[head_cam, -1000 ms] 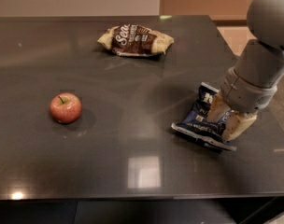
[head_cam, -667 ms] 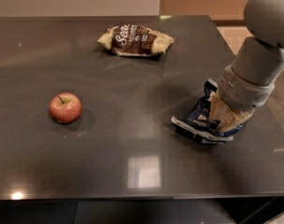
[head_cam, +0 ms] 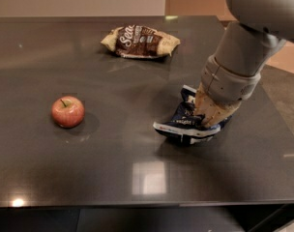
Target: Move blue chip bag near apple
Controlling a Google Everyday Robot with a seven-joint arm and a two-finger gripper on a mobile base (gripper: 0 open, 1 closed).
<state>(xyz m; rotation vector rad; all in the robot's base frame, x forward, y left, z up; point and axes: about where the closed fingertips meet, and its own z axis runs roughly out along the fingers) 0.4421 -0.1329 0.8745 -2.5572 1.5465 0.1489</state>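
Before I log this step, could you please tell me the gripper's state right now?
Gripper: closed on the blue chip bag, right of the apple.

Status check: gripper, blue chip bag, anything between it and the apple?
Gripper down on crinkly dark navy chip bag, right of centre. Small round red apple far left. Brown snack bag at back, off path.

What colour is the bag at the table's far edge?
The snack bag is brown with tan ends, camera view; the gripper grips the blue chip bag at right.
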